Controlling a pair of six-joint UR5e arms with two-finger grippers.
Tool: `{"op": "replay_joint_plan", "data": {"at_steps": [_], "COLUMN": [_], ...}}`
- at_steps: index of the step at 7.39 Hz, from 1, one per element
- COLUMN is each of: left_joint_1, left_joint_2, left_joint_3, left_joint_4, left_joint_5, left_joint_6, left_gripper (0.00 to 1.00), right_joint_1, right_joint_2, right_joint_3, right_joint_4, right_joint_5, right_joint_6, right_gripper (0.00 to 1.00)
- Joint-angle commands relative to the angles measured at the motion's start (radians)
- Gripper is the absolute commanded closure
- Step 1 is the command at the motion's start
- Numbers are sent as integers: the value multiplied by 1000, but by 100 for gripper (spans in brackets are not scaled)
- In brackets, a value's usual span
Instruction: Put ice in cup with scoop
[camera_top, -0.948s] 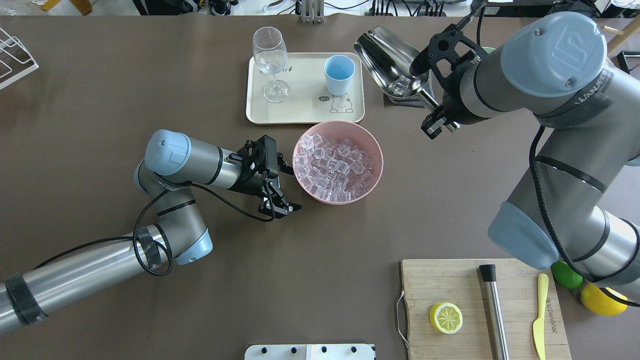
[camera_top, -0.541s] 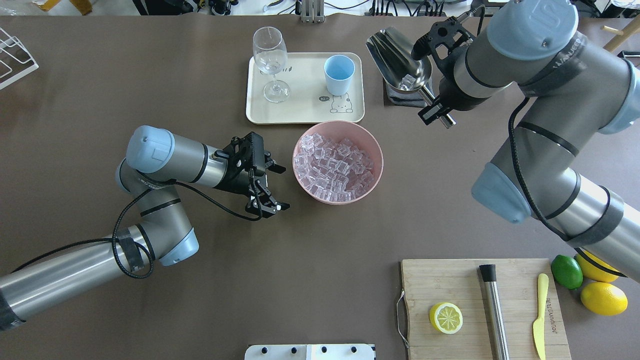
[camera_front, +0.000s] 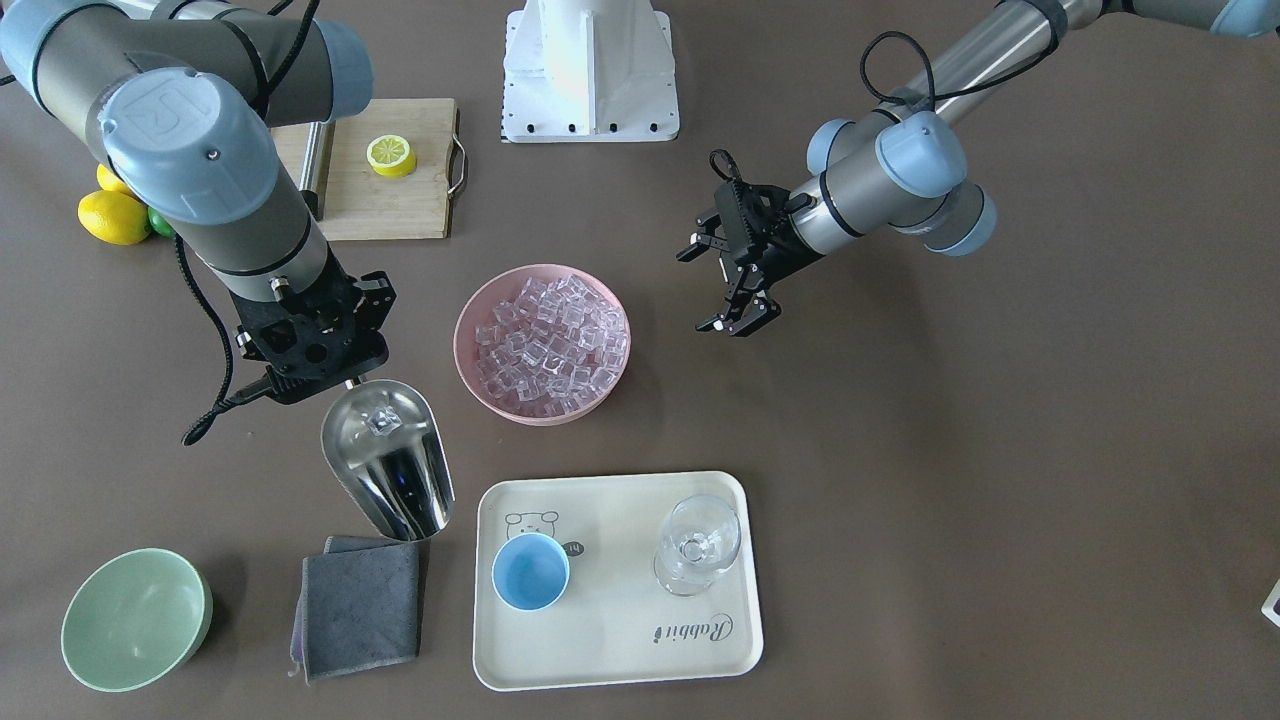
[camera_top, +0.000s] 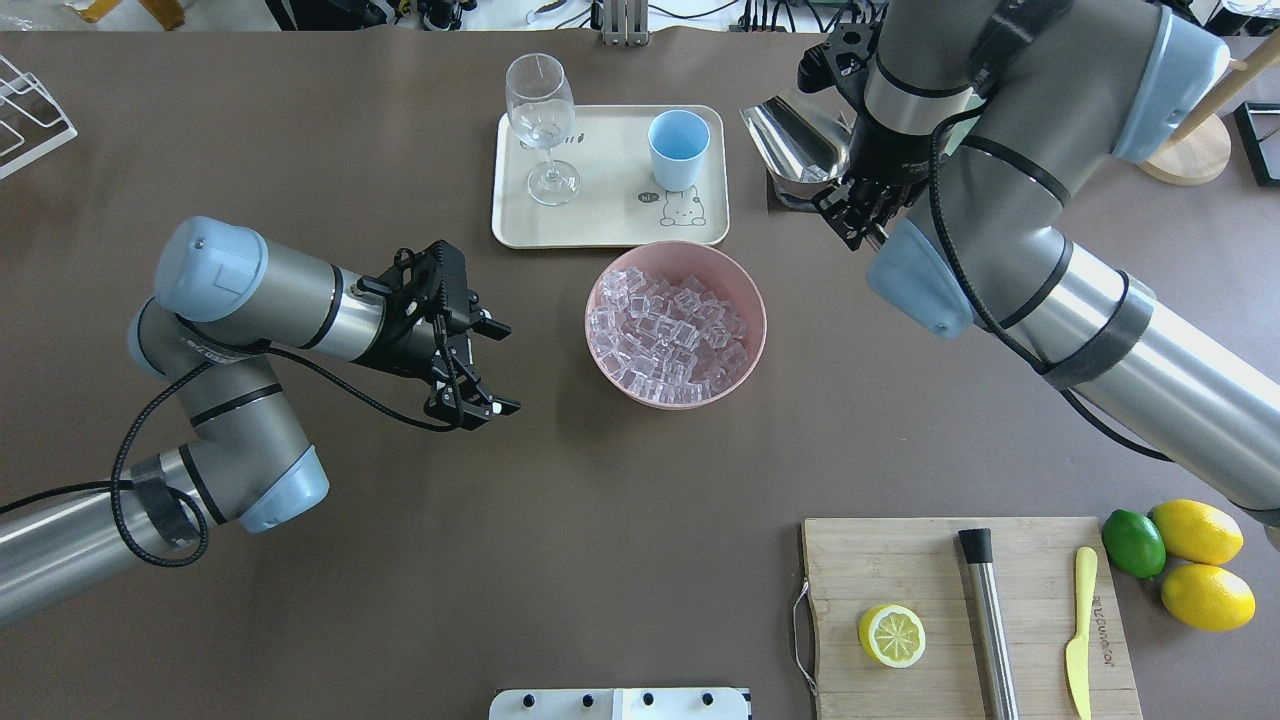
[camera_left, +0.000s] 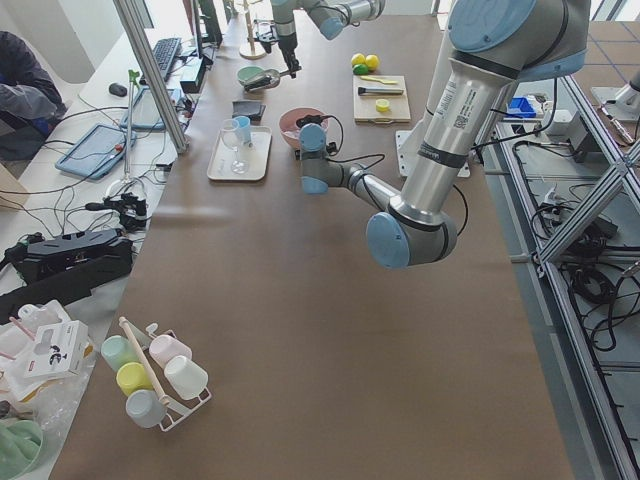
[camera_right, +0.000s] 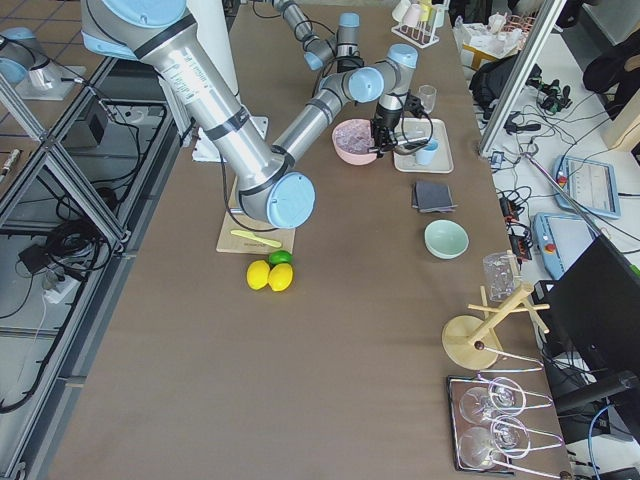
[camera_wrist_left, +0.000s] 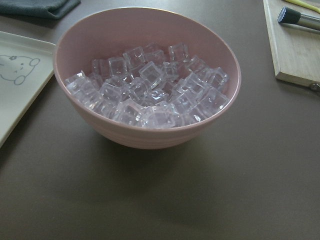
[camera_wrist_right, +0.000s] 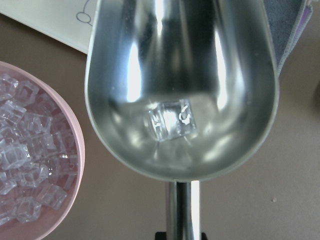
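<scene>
My right gripper (camera_front: 345, 385) (camera_top: 862, 215) is shut on the handle of the steel scoop (camera_front: 390, 470) (camera_top: 800, 145) (camera_wrist_right: 180, 85). It holds the scoop just right of the tray, above the grey cloth's edge. One ice cube (camera_wrist_right: 172, 120) (camera_front: 380, 422) lies in the scoop. The light-blue cup (camera_front: 530, 570) (camera_top: 678, 148) stands upright on the tray, and no ice shows in it. The pink bowl (camera_front: 465, 330) (camera_top: 590, 310) holds many ice cubes (camera_top: 665, 335) (camera_wrist_left: 150, 90). My left gripper (camera_top: 498, 368) (camera_front: 712, 288) is open and empty, left of the bowl.
A stemmed glass (camera_top: 540, 120) stands on the cream tray (camera_top: 600, 215) beside the cup. A grey cloth (camera_front: 360, 605) and a green bowl (camera_front: 135, 620) lie past the scoop. A cutting board (camera_top: 900, 560) near me carries a lemon half, a steel rod (camera_top: 985, 620) and a yellow knife.
My left arm has drawn back to the left, away from the pink bowl. My right arm has swung its elbow over, and the scoop with the cube has come down slightly.
</scene>
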Motion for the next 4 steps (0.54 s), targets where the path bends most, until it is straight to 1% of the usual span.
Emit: {"op": "replay_joint_plan", "data": {"at_steps": [1, 3, 4], "left_joint_1": [-58, -104, -134], "left_joint_2": [67, 62, 65], "left_joint_3": [-161, -193, -192], "left_joint_4": [239, 455, 505], "left_joint_5": [-5, 1, 4], "left_joint_6": [0, 2, 2], "left_gripper": [1, 1, 1], "right_joint_1": [13, 13, 12], "right_joint_2": [161, 296, 339], "right_joint_3": [-137, -308, -372], "right_joint_4": [-234, -290, -307], "right_joint_5": [21, 21, 14], "right_joint_6": [-131, -197, -237], "right_gripper": [100, 100, 100]}}
